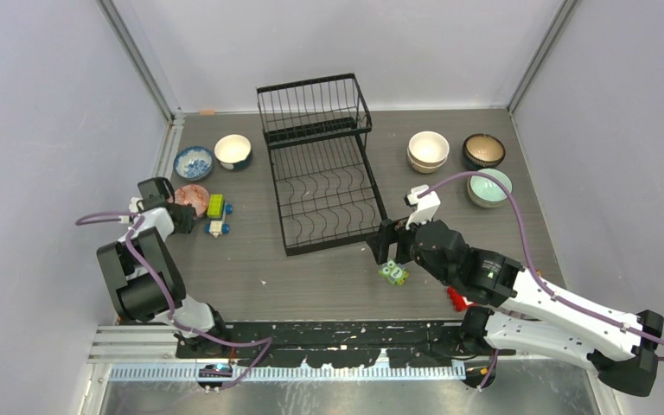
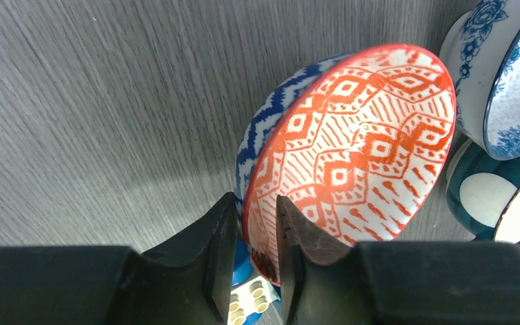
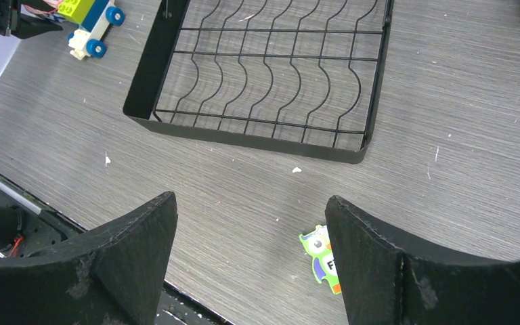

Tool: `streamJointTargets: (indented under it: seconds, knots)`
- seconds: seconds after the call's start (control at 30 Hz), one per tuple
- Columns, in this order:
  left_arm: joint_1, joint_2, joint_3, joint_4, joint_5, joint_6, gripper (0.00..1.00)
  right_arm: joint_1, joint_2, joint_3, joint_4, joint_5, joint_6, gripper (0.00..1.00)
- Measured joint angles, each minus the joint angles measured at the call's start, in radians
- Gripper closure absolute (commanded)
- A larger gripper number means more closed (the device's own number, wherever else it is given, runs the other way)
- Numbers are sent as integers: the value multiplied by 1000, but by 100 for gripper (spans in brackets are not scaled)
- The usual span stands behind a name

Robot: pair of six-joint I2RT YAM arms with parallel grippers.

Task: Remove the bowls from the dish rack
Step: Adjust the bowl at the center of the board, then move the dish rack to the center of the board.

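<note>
The black wire dish rack (image 1: 320, 164) stands mid-table with no bowl in it; its lower tray (image 3: 264, 74) shows in the right wrist view. My left gripper (image 2: 256, 237) is opening around the rim of the reddish patterned bowl (image 2: 352, 149), which sits at the left of the table (image 1: 192, 197). A blue-patterned white bowl (image 1: 194, 162) and a dark teal bowl with a cream inside (image 1: 233, 151) stand behind it. Stacked cream bowls (image 1: 428, 150), a dark brown bowl (image 1: 483, 151) and a mint bowl (image 1: 489, 188) stand on the right. My right gripper (image 3: 250, 230) is open and empty, near the rack's front right corner (image 1: 383, 246).
A toy block car (image 1: 217, 216) lies just right of the left gripper and also shows in the right wrist view (image 3: 91, 24). A green owl piece (image 1: 392, 273) lies under the right gripper. A small red thing (image 1: 458, 299) lies near the front edge.
</note>
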State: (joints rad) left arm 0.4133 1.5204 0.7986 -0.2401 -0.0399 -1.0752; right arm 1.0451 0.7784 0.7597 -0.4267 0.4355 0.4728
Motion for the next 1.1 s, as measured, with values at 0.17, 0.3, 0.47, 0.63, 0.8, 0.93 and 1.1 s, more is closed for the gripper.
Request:
streamJointTargets:
  seconds: [0.17, 0.3, 0.47, 0.63, 0.8, 0.93, 1.1]
  knots:
    - [-1, 0, 4, -6, 0, 1, 56, 0, -6, -1, 0, 0, 0, 16]
    - [-1, 0, 15, -19, 0, 2, 40, 0, -14, -1, -1, 3, 0, 16]
    - [-1, -9, 36, -69, -13, 12, 8, 0, -15, -1, -6, 5, 0, 16]
    - [-3, -104, 66, -156, -46, 43, 0, 0, -32, 0, -23, 15, -3, 16]
    - [-30, -288, 81, -207, -74, 87, 0, 0, -48, 27, -48, 39, -23, 16]
    - [-102, -385, 109, -242, -94, 125, 0, 0, -48, 74, -76, 58, -46, 16]
    - [-305, -459, 150, -270, -162, 205, 0, 0, -47, 140, -106, 88, -75, 16]
